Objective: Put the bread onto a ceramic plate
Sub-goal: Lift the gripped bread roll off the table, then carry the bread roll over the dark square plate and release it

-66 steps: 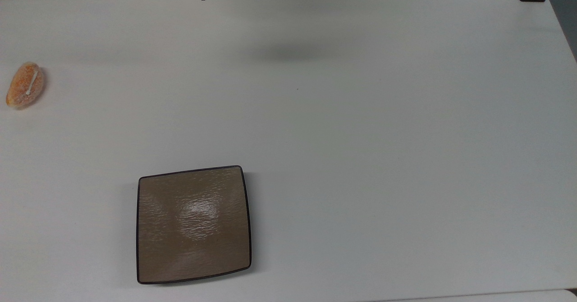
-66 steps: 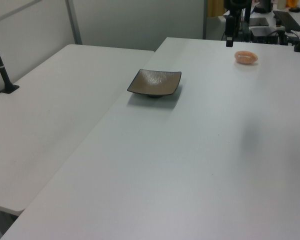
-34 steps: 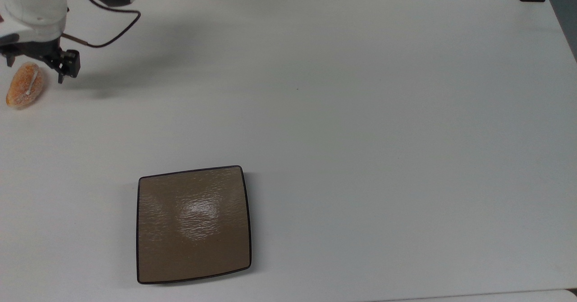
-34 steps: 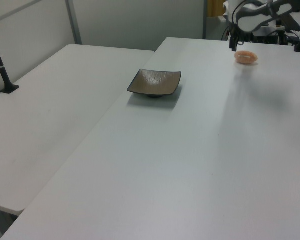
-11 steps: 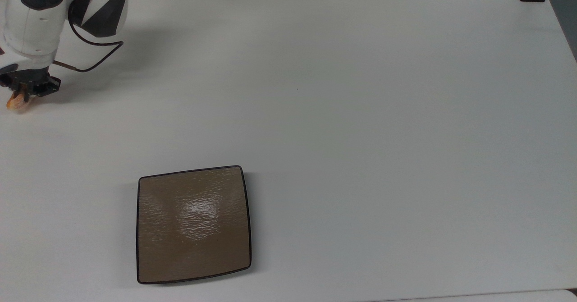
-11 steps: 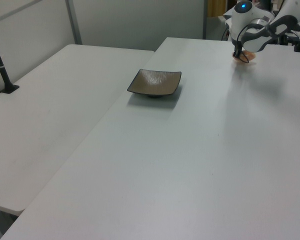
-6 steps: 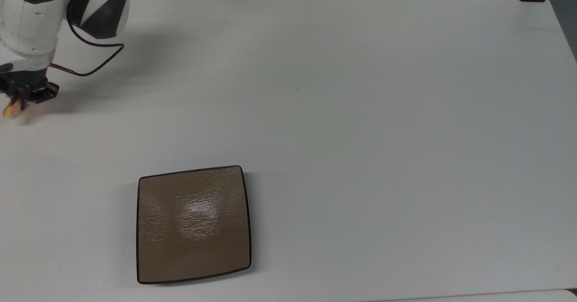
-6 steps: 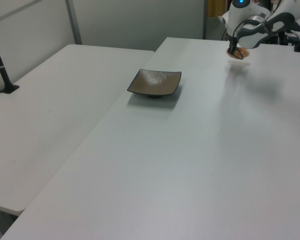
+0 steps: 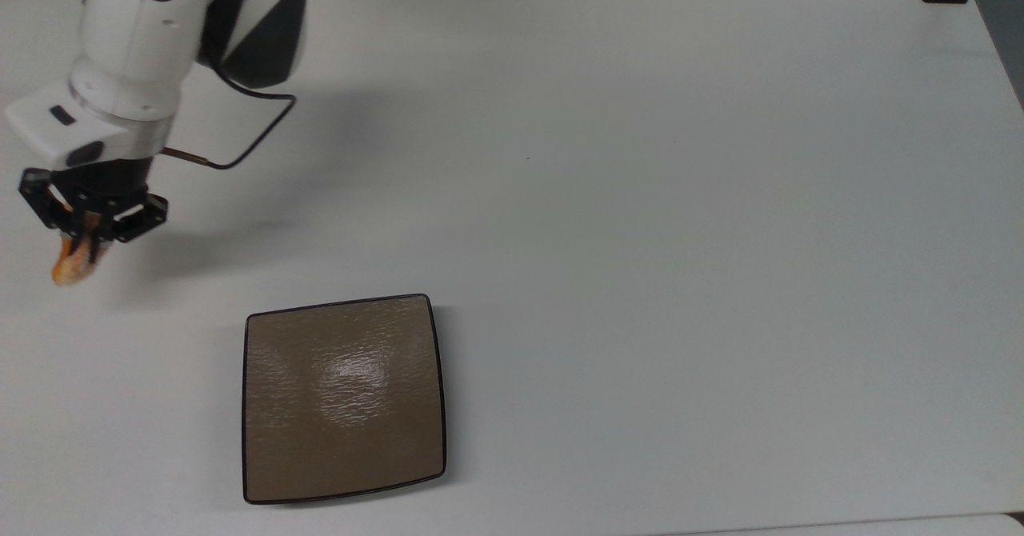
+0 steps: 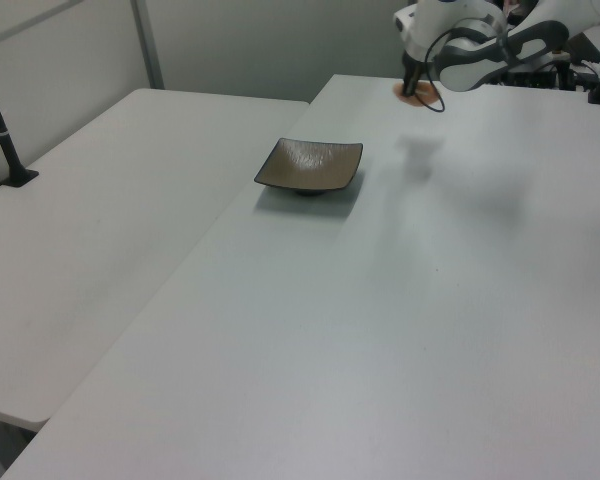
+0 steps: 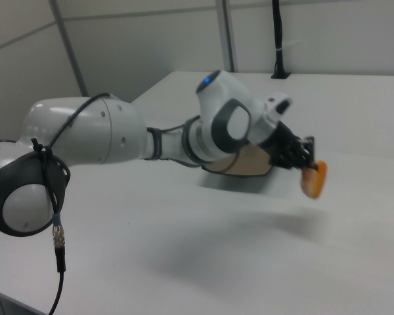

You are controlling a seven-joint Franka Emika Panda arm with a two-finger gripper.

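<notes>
Jaws clenched on the bread (image 9: 70,264), held above the counter (image 9: 640,200), up-left of the ceramic plate (image 9: 344,398) in the top view.

Light: even, bright, overhead.
Shadows: soft grey smear on the table (image 9: 640,200) under the arm (image 9: 144,48) — diffuse.
Glare: white sheen mid ceramic plate (image 9: 344,396).
Blur: arm slightly smeared.

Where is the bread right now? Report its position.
The bread hangs in the claw above the white table, at the top view's left edge, up and left of the ceramic plate.
</notes>
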